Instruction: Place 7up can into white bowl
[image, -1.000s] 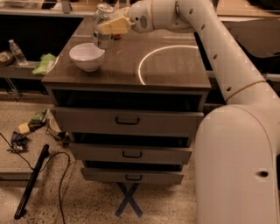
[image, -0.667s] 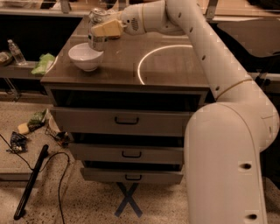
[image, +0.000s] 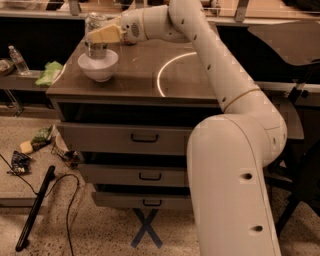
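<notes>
At the upper left of the frame, the white bowl (image: 98, 67) sits on the near left corner of the bench (image: 135, 82). The 7up can (image: 95, 50) stands upright directly over it, its base at or just inside the rim. You cannot tell whether the base touches the bottom of the bowl.

The carry looks all but finished. What seems left is to settle the can into the bowl, let go, and back the arm clear without knocking it over.

The tool (image: 95, 36) is clamped on the can. One pale yellow finger (image: 107, 35) lies across the can's upper side. The other is hidden behind it.

Moving right, the wrist (image: 142, 24) reaches in nearly level from the upper middle of the frame. The forearm (image: 210, 55) then slopes down and right across the bench's far right corner to the elbow (image: 252, 107) at centre right. The robot's body (image: 230, 190) fills the lower right, in front of the drawers (image: 145, 137).

Release gently, since the can is tall against the shallow bowl and may tip.
</notes>
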